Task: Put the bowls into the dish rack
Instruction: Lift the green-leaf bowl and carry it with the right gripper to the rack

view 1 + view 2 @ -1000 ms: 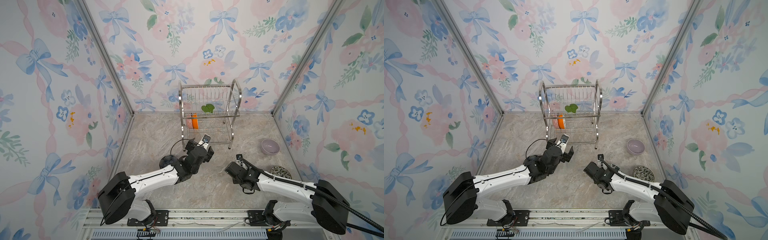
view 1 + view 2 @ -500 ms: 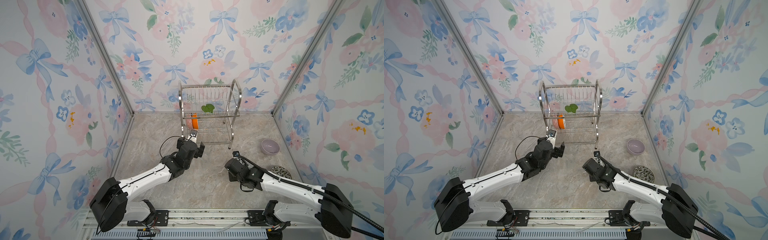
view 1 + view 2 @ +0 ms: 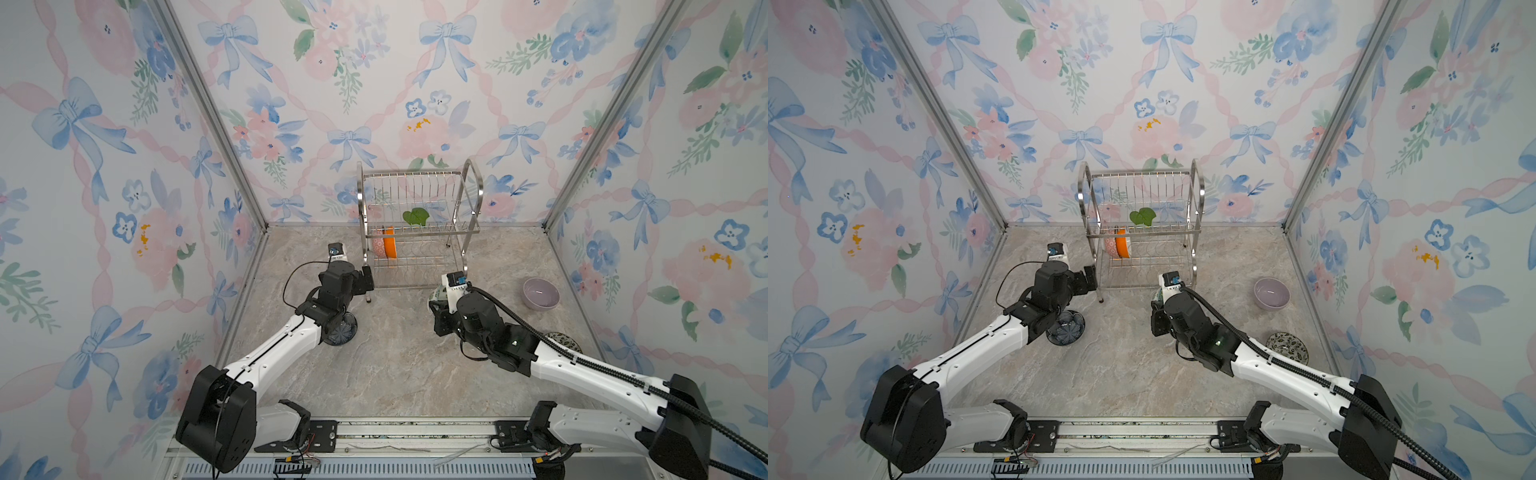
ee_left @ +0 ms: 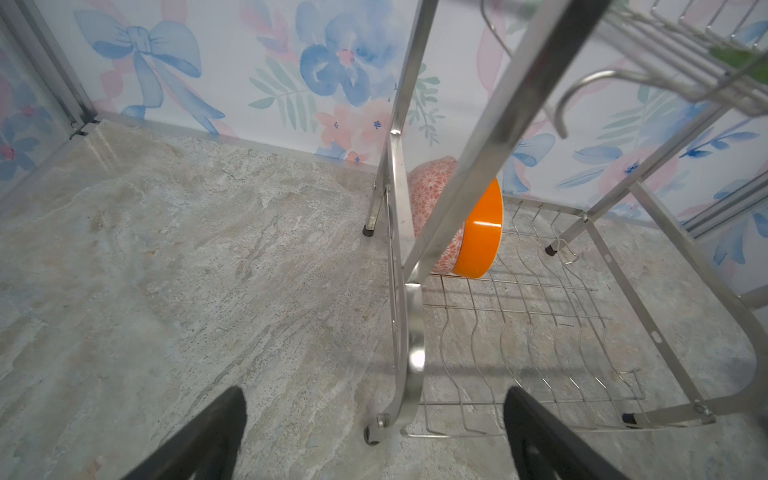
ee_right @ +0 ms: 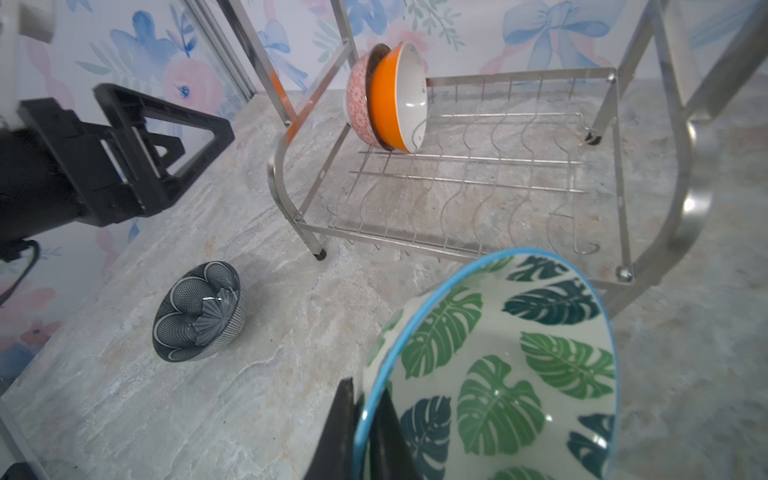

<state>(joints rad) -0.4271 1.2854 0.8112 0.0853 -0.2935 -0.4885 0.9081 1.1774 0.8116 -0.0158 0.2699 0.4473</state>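
Two-tier rack of shiny steel wire, flat curved side frames, four legs, on the marble-look table against the back wall. On its lower tier, at the left end, two glossy round bowls on edge, nested: pink bowl with fine flower print nearest the frame, orange bowl with white inside against it. On the upper tier, a green leaf-shaped piece. Right gripper pinching the blue rim of the leaf bowl, one finger inside, one outside, bowl tilted near the rack's front right leg. Left gripper spread wide, empty, by the front left leg. Dark bowl with fine white mesh pattern on the table beside the left arm. Lilac bowl, plain and upright, right of the rack. Black-and-white bowl nearer the front, partly behind the right arm.
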